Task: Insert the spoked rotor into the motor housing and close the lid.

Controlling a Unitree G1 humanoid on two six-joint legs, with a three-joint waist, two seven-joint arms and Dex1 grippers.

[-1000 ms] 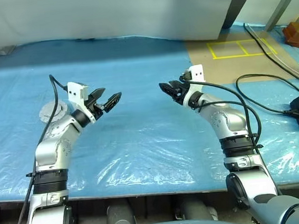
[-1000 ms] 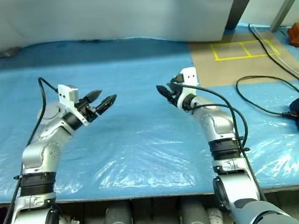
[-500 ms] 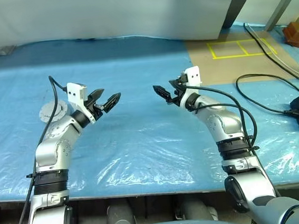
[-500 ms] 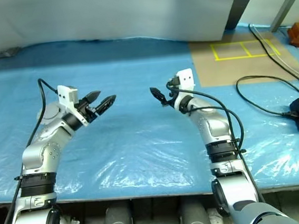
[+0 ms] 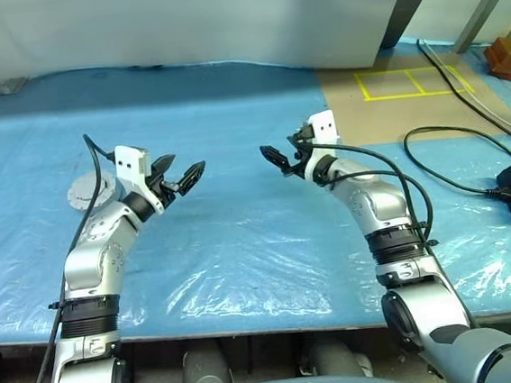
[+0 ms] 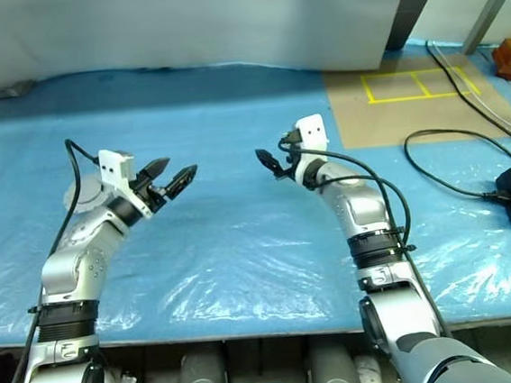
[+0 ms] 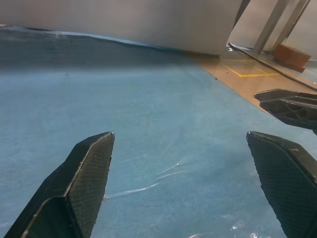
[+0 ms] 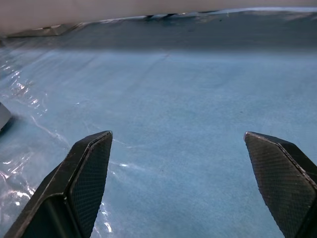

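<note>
Both end effectors hover over the blue plastic-covered desk (image 5: 243, 247), mid-frame. The left end effector (image 5: 182, 176) and the right end effector (image 5: 281, 160) face each other, fingers spread wide, holding nothing. A round grey disc (image 5: 85, 190) lies at mid-left, behind the left arm.

Left gripper (image 5: 183, 174): we hold it level, 2 fingers spread wide, empty.
Right gripper (image 5: 281, 159): ours faces it, tips apart, fingers wide, empty.

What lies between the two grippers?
Only bare blue plastic sheet lies between left gripper and right gripper, seen in both eye views.
</note>
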